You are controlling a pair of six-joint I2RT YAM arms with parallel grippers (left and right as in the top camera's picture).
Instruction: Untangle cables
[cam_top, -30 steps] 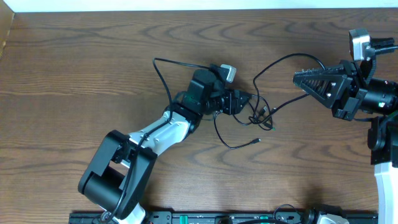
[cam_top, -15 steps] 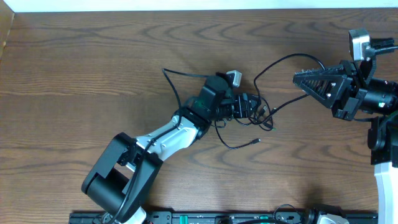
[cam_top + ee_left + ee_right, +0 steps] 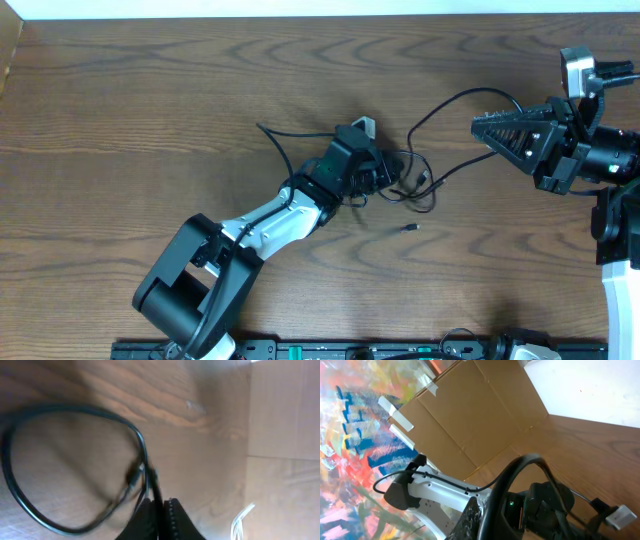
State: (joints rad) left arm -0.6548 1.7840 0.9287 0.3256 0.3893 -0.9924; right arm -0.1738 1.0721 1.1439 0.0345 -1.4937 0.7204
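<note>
Left end effector [image 3: 159, 512] is clamped shut on a black cable [image 3: 141, 447] at the tangle. My right end effector [image 3: 480, 125] is closed too, gripping cable strands [image 3: 455, 95] above the table [image 3: 150, 100].

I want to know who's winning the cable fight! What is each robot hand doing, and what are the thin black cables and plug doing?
Thin black cables: tangled together in a loose knot, not yet separated.
Left gripper: shut on one cable strand.
Right gripper: shut, a cable strand between its fingers.
Small black plug end: lying on the brown wooden table, apart from the knot.
</note>
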